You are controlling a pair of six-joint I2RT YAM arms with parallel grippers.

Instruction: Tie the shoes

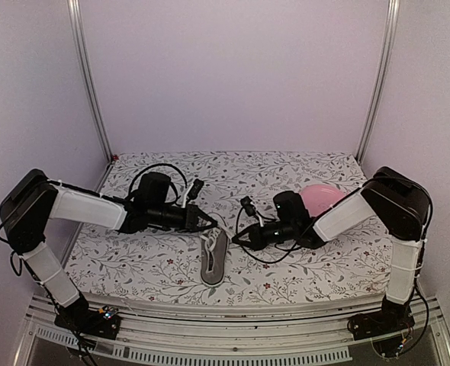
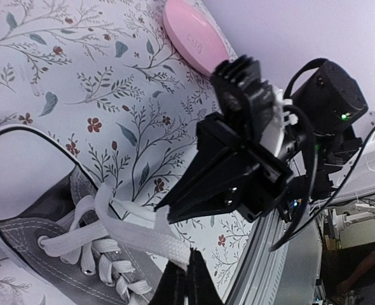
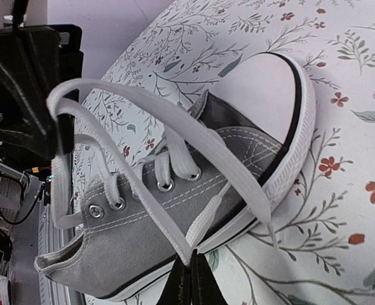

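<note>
The grey canvas shoe (image 1: 213, 259) with a white sole lies on the floral cloth between my two arms. In the left wrist view its white lace (image 2: 146, 238) runs up from the eyelets into my left gripper (image 2: 186, 270), which is shut on it. My right gripper (image 3: 190, 270) is shut on a fold of lace (image 3: 168, 235) beside the shoe's sole (image 3: 289, 159). From above, the left gripper (image 1: 210, 223) and right gripper (image 1: 237, 238) hover close together over the shoe's top. The right wrist view shows the left gripper (image 3: 60, 130) holding a raised loop.
A pink round plate (image 1: 322, 200) lies on the cloth behind the right arm, and it also shows in the left wrist view as the plate (image 2: 194, 35). The table's metal front rail (image 1: 233, 320) runs just below the shoe. Lilac walls close in three sides.
</note>
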